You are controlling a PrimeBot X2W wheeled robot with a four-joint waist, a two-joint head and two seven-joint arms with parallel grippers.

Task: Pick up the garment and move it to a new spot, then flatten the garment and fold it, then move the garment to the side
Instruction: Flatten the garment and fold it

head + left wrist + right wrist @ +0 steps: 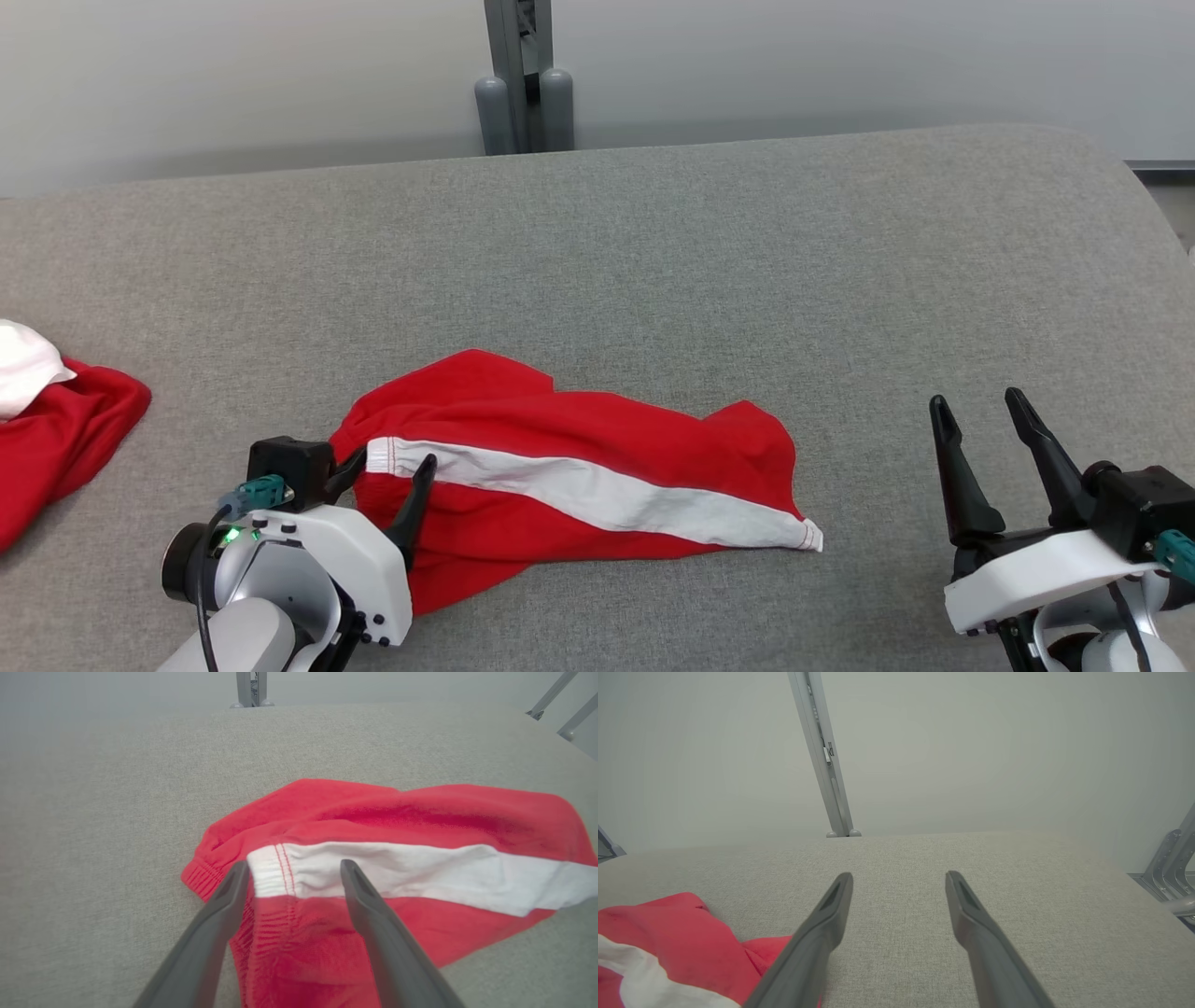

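Observation:
A pair of red shorts with a white side stripe (560, 467) lies crumpled on the grey table (653, 261), its waistband end to the left. My left gripper (392, 467) is open right over that waistband; in the left wrist view its fingers (224, 905) straddle the stitched end of the white stripe on the shorts (397, 826). My right gripper (980, 411) stands open above bare table, apart from the shorts' right end. The right wrist view has the shorts (668, 933) at its lower left and the right gripper (899, 882) over grey cloth.
A second red garment with a white piece on it (56, 439) lies at the table's left edge. A grey post (521, 84) rises behind the far edge. The table's rounded right corner (1139, 187) is at the far side. Metal frame bars (1171, 868) stand off to the right.

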